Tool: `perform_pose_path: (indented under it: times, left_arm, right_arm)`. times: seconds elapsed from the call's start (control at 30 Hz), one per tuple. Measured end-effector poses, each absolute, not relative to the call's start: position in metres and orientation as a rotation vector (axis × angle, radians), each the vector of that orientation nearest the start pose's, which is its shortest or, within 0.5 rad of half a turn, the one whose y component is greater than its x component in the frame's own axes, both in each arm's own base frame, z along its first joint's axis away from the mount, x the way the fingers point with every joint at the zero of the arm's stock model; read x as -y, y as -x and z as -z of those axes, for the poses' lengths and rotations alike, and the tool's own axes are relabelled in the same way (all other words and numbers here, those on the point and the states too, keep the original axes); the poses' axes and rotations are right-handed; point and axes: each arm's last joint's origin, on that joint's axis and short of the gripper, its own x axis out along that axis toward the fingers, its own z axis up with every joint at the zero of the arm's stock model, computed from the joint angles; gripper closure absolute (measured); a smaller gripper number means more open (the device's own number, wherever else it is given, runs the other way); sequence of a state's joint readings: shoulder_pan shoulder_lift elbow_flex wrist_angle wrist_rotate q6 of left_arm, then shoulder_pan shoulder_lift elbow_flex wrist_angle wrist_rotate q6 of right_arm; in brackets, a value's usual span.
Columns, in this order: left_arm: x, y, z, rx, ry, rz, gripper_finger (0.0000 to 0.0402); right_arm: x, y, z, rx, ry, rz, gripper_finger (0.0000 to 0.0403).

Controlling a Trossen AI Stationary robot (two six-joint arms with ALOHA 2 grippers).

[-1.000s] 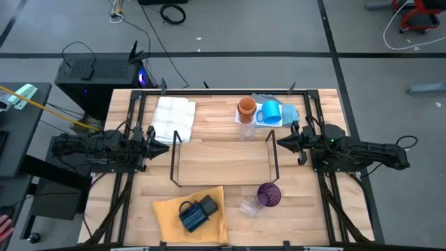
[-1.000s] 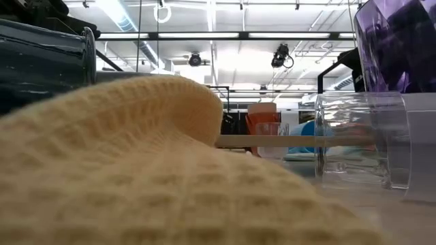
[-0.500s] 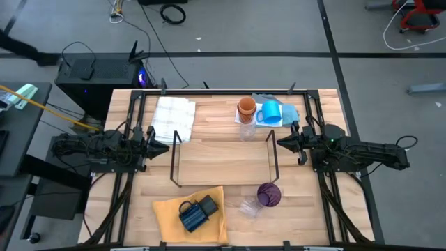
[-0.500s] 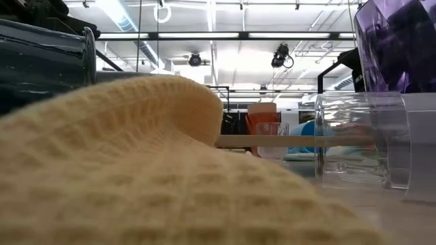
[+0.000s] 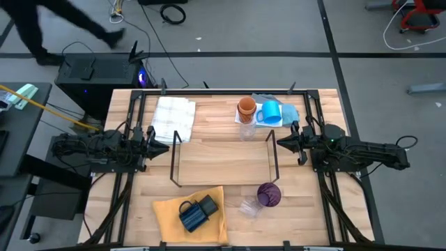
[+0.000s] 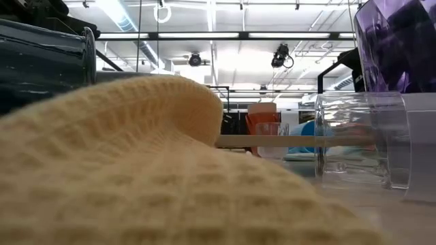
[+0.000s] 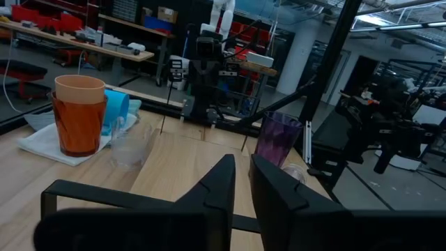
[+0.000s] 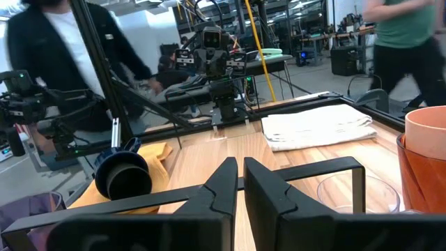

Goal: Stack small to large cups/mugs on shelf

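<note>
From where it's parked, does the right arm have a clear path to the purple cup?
Probably yes. The right gripper sits at the shelf's right end, and the purple cup stands just past the shelf's front corner with only a clear glass beside it.

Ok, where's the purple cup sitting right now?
In the high view the purple cup stands on the table's near-right part, just outside the shelf, with a clear glass lying beside it.

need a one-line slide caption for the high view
Both arms wait at the table's sides, left gripper and right gripper flanking the empty shelf, cups scattered around it.
</note>
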State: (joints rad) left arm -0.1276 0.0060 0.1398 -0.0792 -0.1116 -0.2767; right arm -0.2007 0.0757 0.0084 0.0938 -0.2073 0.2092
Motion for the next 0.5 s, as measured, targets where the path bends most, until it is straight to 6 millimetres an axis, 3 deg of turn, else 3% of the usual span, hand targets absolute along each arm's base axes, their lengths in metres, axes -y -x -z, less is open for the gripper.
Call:
perform_pose_path:
  times: [0.5]
  left_arm:
    - [0.0079,-0.0869,-0.2025,0.052,0.282,0.023,0.0347]
  right_arm:
    - [0.0143,-0.1005,-0.1693,0.025,-0.204,-0.01,0.0369]
